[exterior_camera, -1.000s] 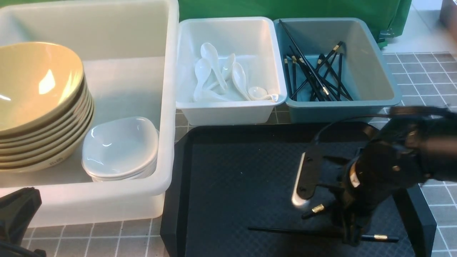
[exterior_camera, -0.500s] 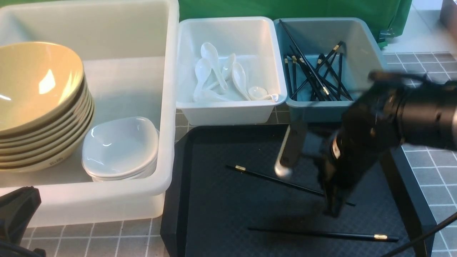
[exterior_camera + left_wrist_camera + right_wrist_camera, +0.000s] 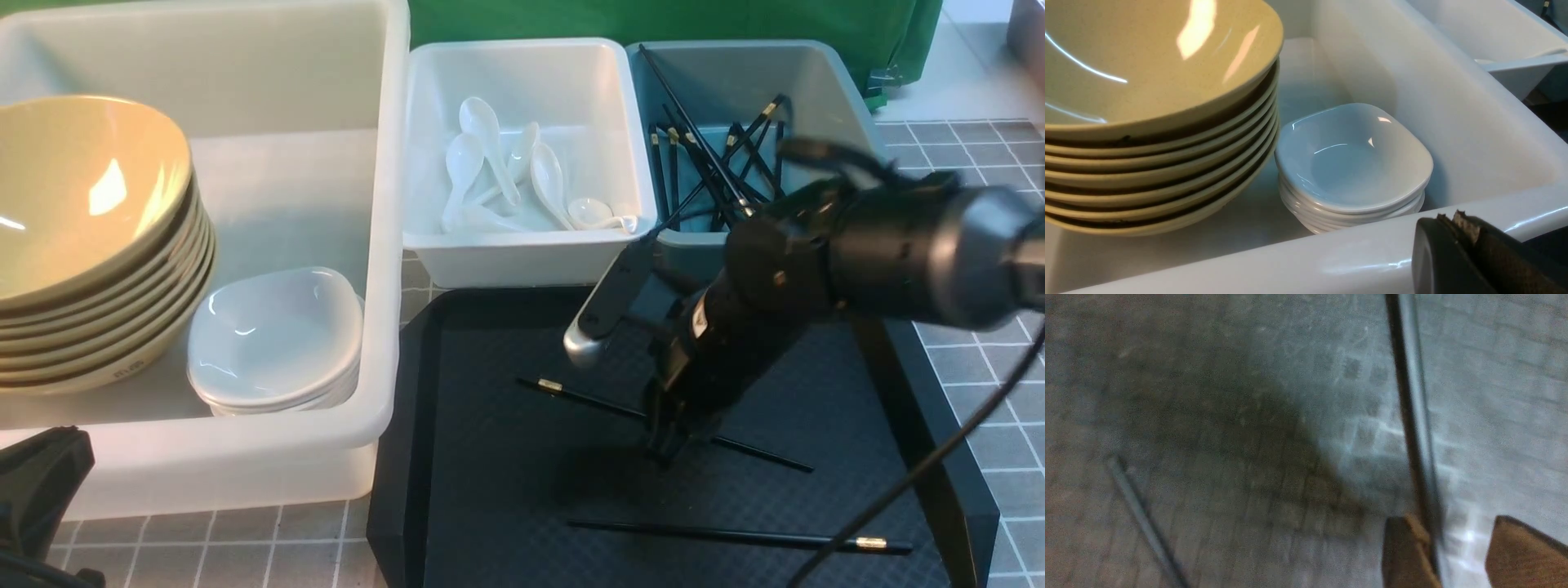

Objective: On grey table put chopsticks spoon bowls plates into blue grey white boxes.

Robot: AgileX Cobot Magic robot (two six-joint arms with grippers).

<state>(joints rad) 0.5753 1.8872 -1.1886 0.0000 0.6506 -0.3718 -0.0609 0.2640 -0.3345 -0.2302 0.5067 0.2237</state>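
My right gripper [image 3: 624, 400] hangs open over the black tray [image 3: 482, 474], its jaws straddling a black chopstick [image 3: 588, 398] that lies slantwise there. In the right wrist view that chopstick [image 3: 1410, 396] runs close along one finger of the right gripper [image 3: 1455, 526]. A second chopstick [image 3: 735, 536] lies near the tray's front edge. Tan bowls [image 3: 82, 188] and white plates [image 3: 277, 335] are stacked in the large white tub [image 3: 384, 245]. Spoons [image 3: 506, 171] lie in the white bin [image 3: 522, 261], and several chopsticks [image 3: 694, 139] in the blue-grey bin [image 3: 824, 90]. My left gripper [image 3: 1457, 220] is shut and empty outside the tub's front wall.
The three bins stand side by side along the back of the grey table [image 3: 980, 180], and the tray sits just in front of the two small ones. A green cloth [image 3: 653, 20] hangs behind. My right arm's cable [image 3: 922, 465] trails over the tray's right side.
My right gripper moved from the tray's front right to the left and towards the bins. The chopstick that was at its fingers now lies slantwise across the tray's middle. The left arm has not moved.
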